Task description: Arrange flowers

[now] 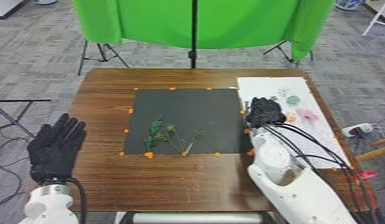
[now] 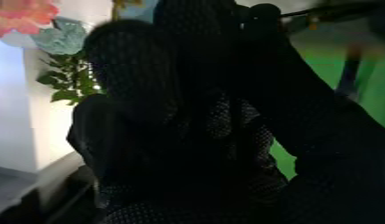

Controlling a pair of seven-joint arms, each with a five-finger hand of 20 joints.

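Carrying step, as I judge: the right hand has a stem for the mat.
This hand, its fingers bent and pinching the stem, is at the mat's 3 o'clock edge, beside the sheet. Sprigs lie toward 7 o'clock on the mat; the pink flower lies on the sheet, at 3 o'clock from this hand. The left hand, fingers straight, is at the table's 9 o'clock. Next move probably needs laying the stem at the mat's right edge, then gentle release.
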